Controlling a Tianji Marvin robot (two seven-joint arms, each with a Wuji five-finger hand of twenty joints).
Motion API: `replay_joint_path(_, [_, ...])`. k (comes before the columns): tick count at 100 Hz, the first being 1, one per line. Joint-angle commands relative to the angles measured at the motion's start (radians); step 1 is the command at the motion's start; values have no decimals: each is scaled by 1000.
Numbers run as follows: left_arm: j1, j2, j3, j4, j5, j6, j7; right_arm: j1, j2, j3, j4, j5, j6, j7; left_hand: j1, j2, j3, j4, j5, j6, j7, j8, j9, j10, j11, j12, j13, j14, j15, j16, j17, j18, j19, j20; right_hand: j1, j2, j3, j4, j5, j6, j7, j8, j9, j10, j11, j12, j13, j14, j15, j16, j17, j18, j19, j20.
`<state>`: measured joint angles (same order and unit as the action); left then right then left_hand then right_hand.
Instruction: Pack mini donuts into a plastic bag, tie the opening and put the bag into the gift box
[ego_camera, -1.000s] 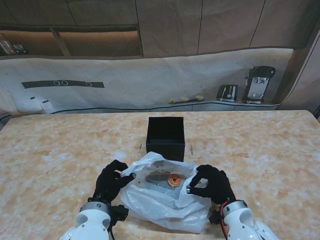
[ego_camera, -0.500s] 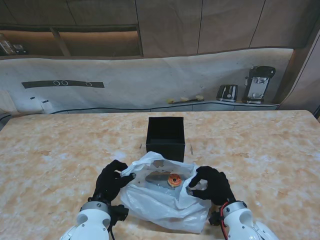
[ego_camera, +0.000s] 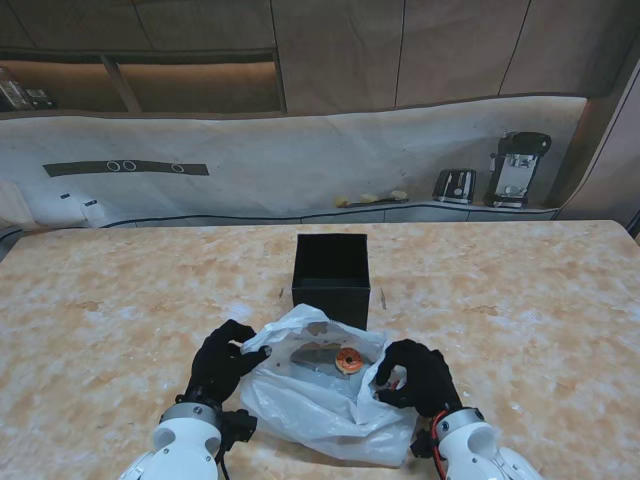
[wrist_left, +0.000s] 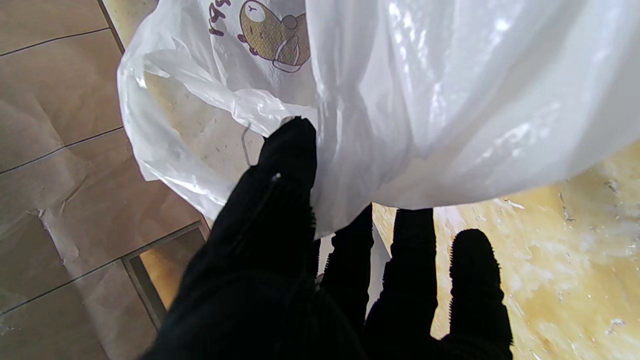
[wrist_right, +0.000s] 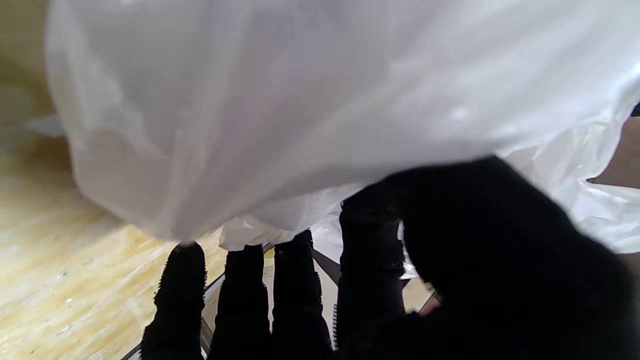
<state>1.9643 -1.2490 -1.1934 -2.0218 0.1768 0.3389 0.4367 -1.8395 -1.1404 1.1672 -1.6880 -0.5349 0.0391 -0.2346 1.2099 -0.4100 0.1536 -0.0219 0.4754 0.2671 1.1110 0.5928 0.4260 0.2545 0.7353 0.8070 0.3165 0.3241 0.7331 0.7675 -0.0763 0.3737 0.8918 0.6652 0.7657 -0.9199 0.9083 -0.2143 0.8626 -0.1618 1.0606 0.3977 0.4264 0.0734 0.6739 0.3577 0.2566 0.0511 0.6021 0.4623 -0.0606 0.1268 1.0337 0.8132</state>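
The right robot hand (ego_camera: 415, 376) has slid left, gripping the plastic bag (ego_camera: 325, 405). The left robot hand (ego_camera: 222, 362) pinches the opposite edge. The bag's mouth faces the far gift box (ego_camera: 331, 273), its long axis running left to right.

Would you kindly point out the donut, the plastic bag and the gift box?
donut (ego_camera: 349, 359), stand view, on its orange ring.
plastic bag (ego_camera: 320, 415), stand view, on its near white side.
gift box (ego_camera: 331, 297), stand view, on its black front wall.

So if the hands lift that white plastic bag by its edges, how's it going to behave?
Probably floppy: the plastic bag lies crumpled and folded on the table. It looks thin and glossy, so it may slip through the left hand or right hand. The donut inside would likely slide towards the lowest point.
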Motion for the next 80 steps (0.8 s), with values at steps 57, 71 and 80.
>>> replay_joint_path(57, [6,-2,0,-6,2,3,-17,19,-65,-61,48,215,-22,-98,28,12,-23,20,-6,-1,41,-16,-27,-27,12,-8,-17,-10,-5,-14,-19,-32,1,0,-398,175,-29,28,107,-42,-321,-239,-14,-32,-94,-43,-66,-51,-15,-18,-37,-49,-154,31])
replay_joint_path(71, [7,-1,0,-6,1,-3,-19,17,-67,-54,49,274,-91,-84,29,12,-23,19,-4,0,41,-16,-28,-25,13,-7,-17,-10,-6,-14,-20,-31,-1,-1,-488,68,139,12,25,-71,-381,-201,-62,-44,-104,-51,-88,-70,-36,-23,-43,-69,-219,107])
replay_joint_path(80, [8,0,-1,-5,1,-9,-21,18,-67,-50,59,298,-166,-79,40,1,-19,19,2,-5,42,-16,-29,-24,11,-6,-17,-10,-7,-14,-20,-31,-1,-1,-539,-24,242,-4,-25,-90,-402,-189,-82,-53,-99,-50,-90,-81,-43,-27,-39,-85,-224,141])
